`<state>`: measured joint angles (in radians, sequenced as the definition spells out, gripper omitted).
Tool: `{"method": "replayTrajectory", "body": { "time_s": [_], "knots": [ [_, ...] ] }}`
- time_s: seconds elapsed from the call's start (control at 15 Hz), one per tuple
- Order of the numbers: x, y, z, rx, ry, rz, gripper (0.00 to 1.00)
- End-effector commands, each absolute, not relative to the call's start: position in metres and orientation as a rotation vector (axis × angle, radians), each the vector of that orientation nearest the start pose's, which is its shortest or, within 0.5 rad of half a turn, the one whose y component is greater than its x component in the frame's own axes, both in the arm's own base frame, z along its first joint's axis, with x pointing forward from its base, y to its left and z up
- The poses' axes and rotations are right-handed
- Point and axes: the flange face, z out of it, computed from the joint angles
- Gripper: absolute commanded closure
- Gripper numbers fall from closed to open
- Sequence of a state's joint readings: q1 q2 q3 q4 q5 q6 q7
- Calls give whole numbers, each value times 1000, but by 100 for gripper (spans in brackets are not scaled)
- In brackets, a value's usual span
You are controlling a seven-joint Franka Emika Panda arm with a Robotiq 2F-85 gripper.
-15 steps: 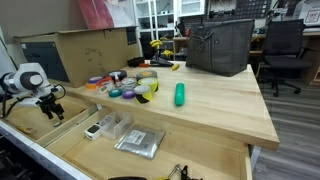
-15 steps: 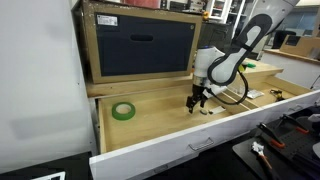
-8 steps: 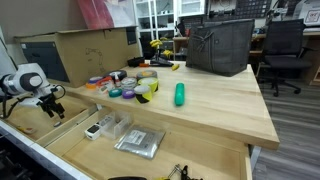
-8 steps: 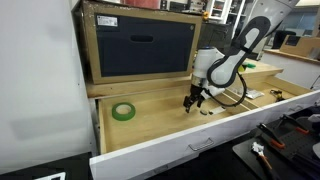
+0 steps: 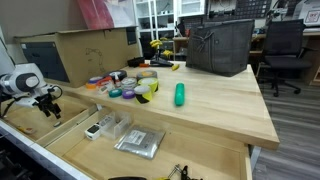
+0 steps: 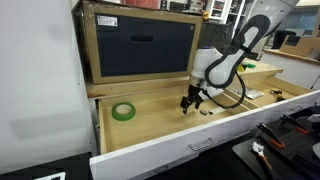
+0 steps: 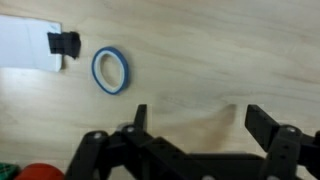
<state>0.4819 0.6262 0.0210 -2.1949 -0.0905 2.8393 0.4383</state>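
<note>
While the claw point(image 7: 197, 116) is held released (nothing grasped) above the drawer point(image 6: 150, 130), a blue ring point(image 7: 110, 70) is seen nearby.

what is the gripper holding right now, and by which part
Nothing is held. The gripper is open and empty; the blue ring lies apart from it, untouched.

Cam layout: two exteriors, one wrist.
Both exterior views faced the open drawer point(image 5: 70, 138) from opposite ends, sharing it and the gripper point(image 6: 188, 103); wrist view looked straight down, close on the drawer floor.
</note>
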Motion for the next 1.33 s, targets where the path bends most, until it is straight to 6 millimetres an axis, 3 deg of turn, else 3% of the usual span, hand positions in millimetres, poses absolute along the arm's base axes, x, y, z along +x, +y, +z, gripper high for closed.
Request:
{"method": "replayTrajectory", "body": {
  "time_s": [0.0, 0.67, 1.27],
  "knots": [
    [465, 269, 103, -3132, -187, -16, 0],
    [444, 264, 105, -3148, -125, 29, 0],
    [431, 242, 111, -3176, -30, 30, 0]
  ]
}}
